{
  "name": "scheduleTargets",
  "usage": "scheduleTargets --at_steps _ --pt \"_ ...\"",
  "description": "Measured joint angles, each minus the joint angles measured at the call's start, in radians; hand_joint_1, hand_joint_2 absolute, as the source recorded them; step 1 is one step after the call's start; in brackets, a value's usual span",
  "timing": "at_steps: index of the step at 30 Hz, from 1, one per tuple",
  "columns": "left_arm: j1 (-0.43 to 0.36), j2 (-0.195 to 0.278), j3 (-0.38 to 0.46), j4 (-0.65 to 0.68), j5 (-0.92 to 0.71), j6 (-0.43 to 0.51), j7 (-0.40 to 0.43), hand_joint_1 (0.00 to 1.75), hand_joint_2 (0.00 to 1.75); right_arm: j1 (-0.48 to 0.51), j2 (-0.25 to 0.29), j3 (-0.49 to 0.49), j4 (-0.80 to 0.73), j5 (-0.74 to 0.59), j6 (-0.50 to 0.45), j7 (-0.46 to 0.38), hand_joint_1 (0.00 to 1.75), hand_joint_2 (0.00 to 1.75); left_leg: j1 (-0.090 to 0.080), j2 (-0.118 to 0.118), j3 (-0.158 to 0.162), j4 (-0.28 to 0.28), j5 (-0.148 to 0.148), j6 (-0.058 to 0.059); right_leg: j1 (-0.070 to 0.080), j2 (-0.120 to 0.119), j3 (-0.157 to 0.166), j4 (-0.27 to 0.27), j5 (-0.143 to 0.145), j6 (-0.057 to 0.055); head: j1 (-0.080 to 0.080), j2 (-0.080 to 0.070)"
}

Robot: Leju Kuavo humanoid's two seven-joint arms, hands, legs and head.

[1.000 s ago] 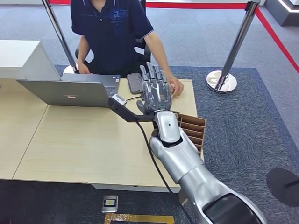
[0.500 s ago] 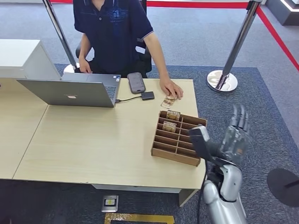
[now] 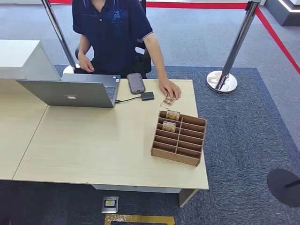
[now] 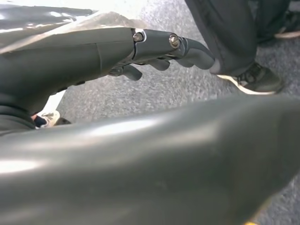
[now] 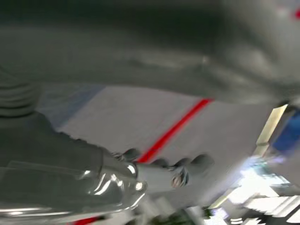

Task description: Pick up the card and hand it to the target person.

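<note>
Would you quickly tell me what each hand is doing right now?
Left hand: open, fingers extended, holding nothing.
Right hand: open, fingers extended, holding nothing.

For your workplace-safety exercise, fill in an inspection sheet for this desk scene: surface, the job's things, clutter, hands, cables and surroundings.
Surface: light wooden desk, flat.
Job's things: card lying on the desk at the person's hand; two more cards in the brown slotted tray.
Clutter: open laptop, phone, small dark adapter.
Hands: left hand and right hand hold nothing.
Cables: one from laptop to adapter.
Surroundings: seated person, barrier posts, blue carpet.
</note>
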Motion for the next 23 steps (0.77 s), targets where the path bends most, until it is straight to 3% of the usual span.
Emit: scheduleTargets --at_steps 4,8,13,16,20,23 --pt "-0.005 -0.004 0.01 0.0 0.013 0.002 -0.018 0.0 0.0 -0.089 -0.089 -0.195 0.401 0.029 -0.016 0.042 0.0 0.0 -0.001 0.0 0.001 0.0 0.0 0.001 0.0 0.0 0.001 0.0 0.001 0.001 0.0 0.0" --pt "-0.008 -0.008 0.014 0.0 0.014 0.01 -0.022 0.0 1.75 -0.145 -0.141 -0.264 0.741 0.1 -0.011 0.221 0.0 0.0 0.0 0.001 0.001 0.0 0.001 0.0 0.0 0.0 0.0 0.0 0.001 0.0 0.0 0.0" --pt "-0.009 -0.01 0.012 0.0 -0.021 -0.021 -0.052 0.0 1.75 -0.178 -0.129 -0.279 0.991 0.157 0.053 0.452 0.0 0.0 0.002 0.001 0.001 -0.001 0.002 -0.003 0.001 0.0 0.0 0.002 0.001 -0.002 -0.001 0.0" --pt "-0.009 -0.009 0.01 0.0 -0.032 -0.046 -0.072 0.0 1.75 -0.184 -0.099 -0.283 1.072 0.169 0.079 0.525 0.0 0.0 0.002 0.001 0.001 -0.001 0.003 -0.003 0.001 0.0 -0.001 0.003 0.001 -0.002 -0.001 0.0" --pt "-0.009 -0.007 0.004 0.0 -0.029 -0.054 -0.08 0.0 1.75 -0.188 -0.072 -0.283 1.126 0.171 0.091 0.533 0.0 1.75 0.002 0.001 0.001 -0.001 0.003 -0.003 0.002 0.0 -0.001 0.003 0.001 -0.002 0.0 0.0" --pt "-0.009 -0.005 0.003 0.0 -0.033 -0.056 -0.08 0.0 1.75 -0.19 -0.062 -0.283 1.147 0.178 0.103 0.517 0.0 1.75 0.002 0.001 0.001 -0.001 0.003 -0.003 0.002 0.0 -0.001 0.003 0.001 -0.002 0.0 0.0"
